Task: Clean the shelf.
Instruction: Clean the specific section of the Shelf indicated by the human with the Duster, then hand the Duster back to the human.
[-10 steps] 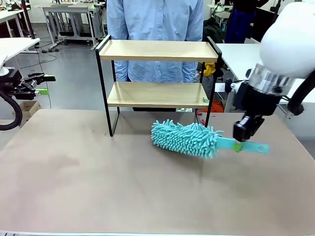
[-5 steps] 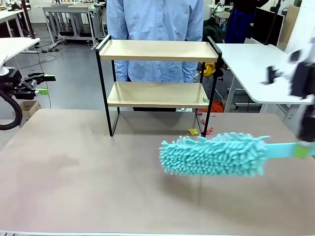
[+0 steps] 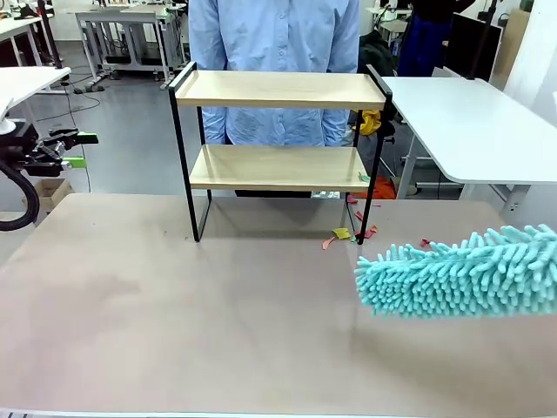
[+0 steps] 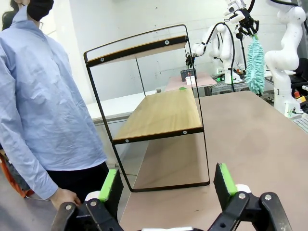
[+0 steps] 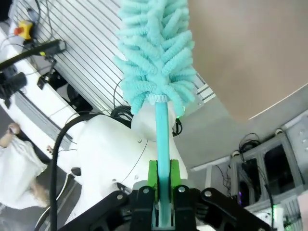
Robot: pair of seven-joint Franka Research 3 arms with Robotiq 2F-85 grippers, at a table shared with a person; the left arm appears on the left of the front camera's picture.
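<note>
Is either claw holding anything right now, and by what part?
Right claw clamps the teal duster by its thin handle; left claw is open, holding nothing.

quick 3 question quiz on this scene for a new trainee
1. True or false: the right gripper is shut on the handle of the duster.
2. How many wooden boards does the shelf have? A one, B two, C three.
3. Fill in: the left gripper is ___ and holds nothing.
Key: 1 true; 2 B; 3 open.
</note>
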